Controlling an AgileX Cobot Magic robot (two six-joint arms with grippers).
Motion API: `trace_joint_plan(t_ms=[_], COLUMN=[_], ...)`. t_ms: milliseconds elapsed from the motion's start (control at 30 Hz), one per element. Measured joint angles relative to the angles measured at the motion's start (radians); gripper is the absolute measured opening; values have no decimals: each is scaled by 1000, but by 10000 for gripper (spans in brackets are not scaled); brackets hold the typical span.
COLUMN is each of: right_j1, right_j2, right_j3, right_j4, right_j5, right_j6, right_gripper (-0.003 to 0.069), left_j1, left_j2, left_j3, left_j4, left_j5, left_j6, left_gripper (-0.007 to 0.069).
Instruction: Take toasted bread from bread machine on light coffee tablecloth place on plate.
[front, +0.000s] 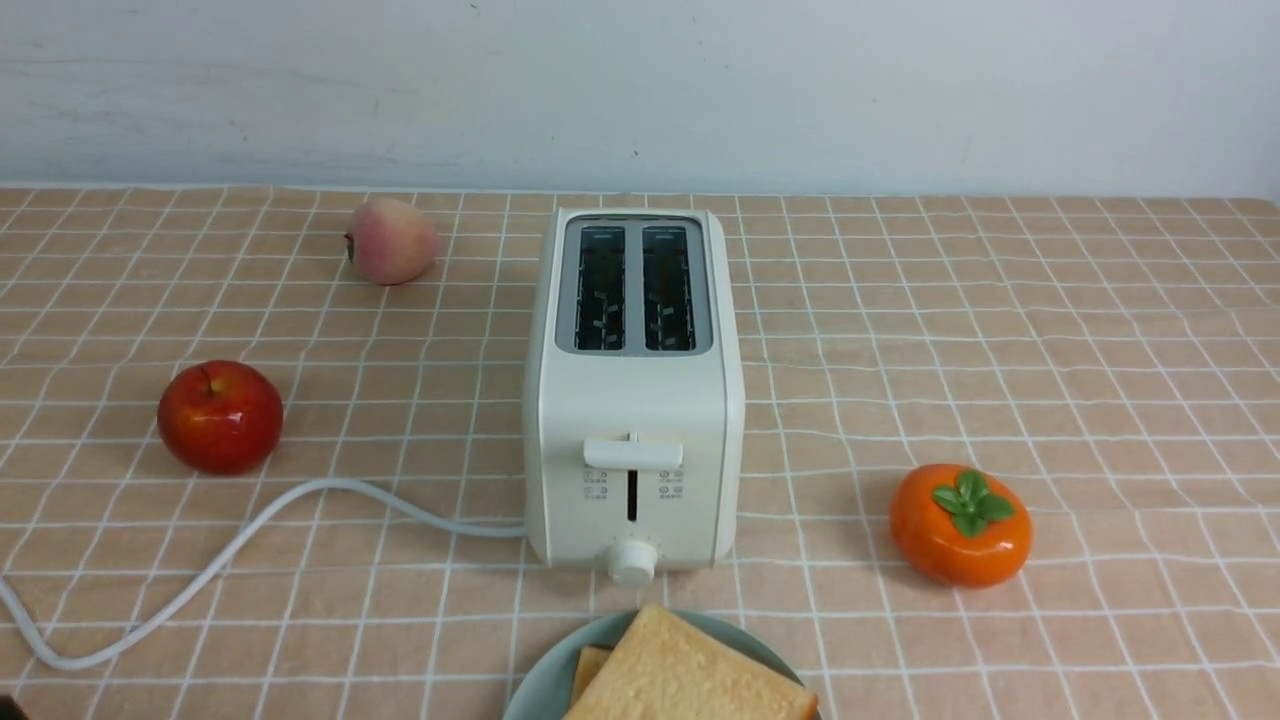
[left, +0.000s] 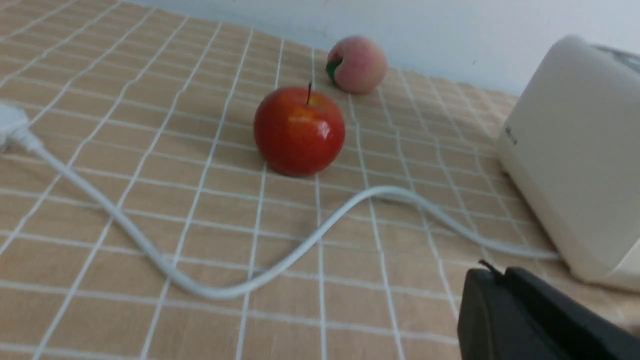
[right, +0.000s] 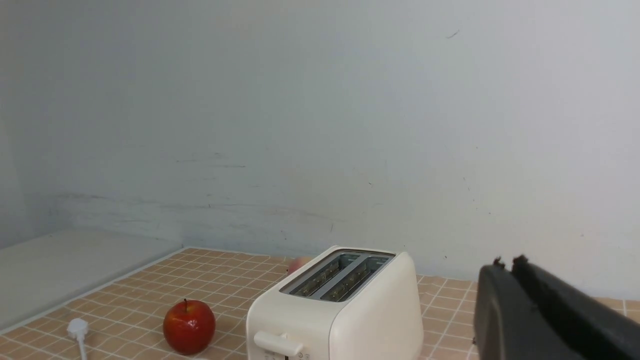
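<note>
The cream-white bread machine (front: 634, 390) stands mid-table on the light coffee tablecloth (front: 1000, 350); both its slots (front: 636, 288) look empty. Two slices of toasted bread (front: 690, 670) lie stacked on the pale teal plate (front: 545, 685) at the near edge, in front of the machine. Neither gripper shows in the front view. My left gripper (left: 497, 272) is shut and empty, raised at the near left, well away from the machine. My right gripper (right: 507, 265) is shut and empty, raised to the right of the machine (right: 340, 305).
A red apple (front: 220, 415) sits left of the machine, a peach (front: 390, 240) behind it at the far left. An orange persimmon (front: 960, 522) lies to the right. The white cord (front: 250, 530) snakes leftward to a plug (left: 12, 122). A wall backs the table.
</note>
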Motion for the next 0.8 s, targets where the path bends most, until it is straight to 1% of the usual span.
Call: trace_joint_plan(t_ms=[33,100,167,300,333,467,800], right_j1=[0,0,0,0,0,0,0], right_j2=[0,0,0,0,0,0,0], right_j3=[0,0,0,0,0,0,0], right_j4=[0,0,0,0,0,0,0], right_j5=[-1,0,-1,-1,-1,-1,-1], right_j6=[0,0,0,0,0,0,0], right_gripper=[29,33,35,41,44,49,62], left_j1=[0,2,2,-10,-42,-110,-119], left_j2=[-1,-3,-3,-3,-3,-3,-3], left_j3=[1,5,7,7,7,7,7], left_j4=[0,12,17,39,57,86,75], left_j5=[8,96,120,121,121,121,121], left_j6=[0,2,3,3,3,3,3], left_gripper=[17,17,19,20,21,21,22])
